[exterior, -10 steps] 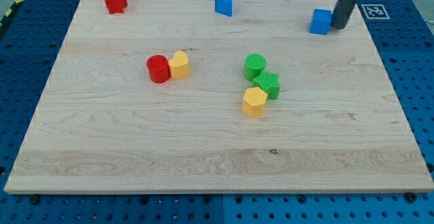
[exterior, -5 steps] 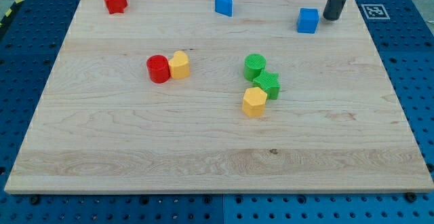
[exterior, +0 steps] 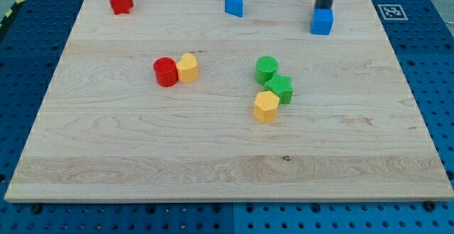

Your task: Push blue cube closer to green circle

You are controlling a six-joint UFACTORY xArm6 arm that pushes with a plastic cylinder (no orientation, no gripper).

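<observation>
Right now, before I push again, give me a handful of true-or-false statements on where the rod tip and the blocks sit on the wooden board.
1. My tip is just above the blue cube, on its far side in the view. True.
2. The blue cube touches the green circle. False: they are well apart, the cube up and to the view's right.
3. The green circle touches the green star. True.
4. The red star sits at the view's bottom right. False: it is at the top left.
5. The red cylinder and the yellow block sit side by side. True.
</observation>
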